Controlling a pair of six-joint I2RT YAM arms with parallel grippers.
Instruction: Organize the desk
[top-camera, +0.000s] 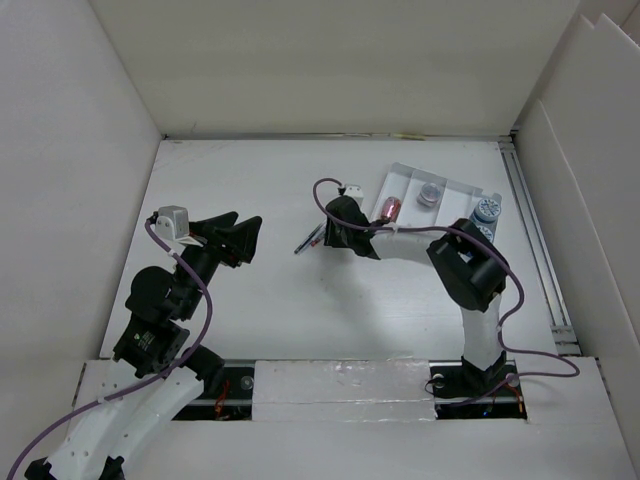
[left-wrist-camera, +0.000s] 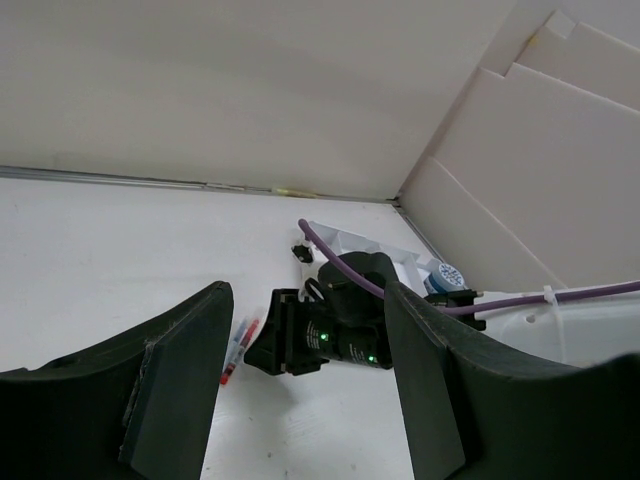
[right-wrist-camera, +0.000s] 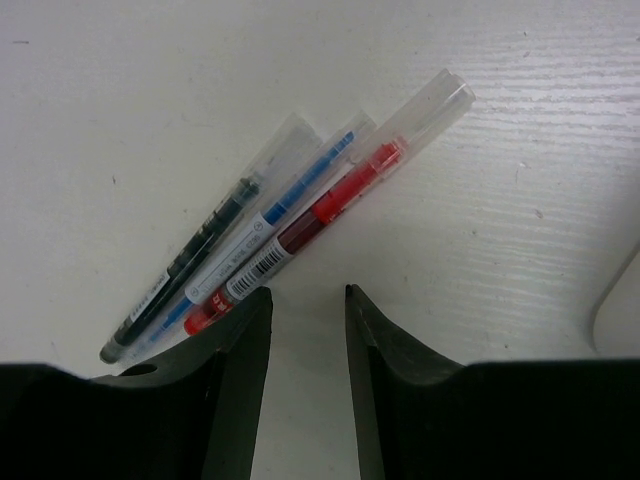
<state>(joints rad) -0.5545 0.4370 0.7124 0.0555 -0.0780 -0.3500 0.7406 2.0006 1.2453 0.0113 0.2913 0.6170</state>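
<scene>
The desk (top-camera: 250, 170) is a plain white tabletop with white panel walls around it. Three pens (top-camera: 309, 240) lie side by side near its middle: a black one (right-wrist-camera: 195, 260), a blue one (right-wrist-camera: 296, 195) and a red one (right-wrist-camera: 335, 205). My right gripper (right-wrist-camera: 308, 292) is low over the desk just beside the red pen, with its jaws a narrow gap apart and nothing between them; it also shows in the top view (top-camera: 329, 234). My left gripper (top-camera: 250, 232) hovers to the left of the pens, partly open and empty (left-wrist-camera: 305, 290).
A small white compartmented tray (top-camera: 405, 176) stands at the back right. It holds a pink item (top-camera: 389, 208) and a round grey-pink item (top-camera: 430, 193). Blue-capped bottles (top-camera: 486, 210) stand at its right end. A metal rail (top-camera: 535, 240) runs along the right wall.
</scene>
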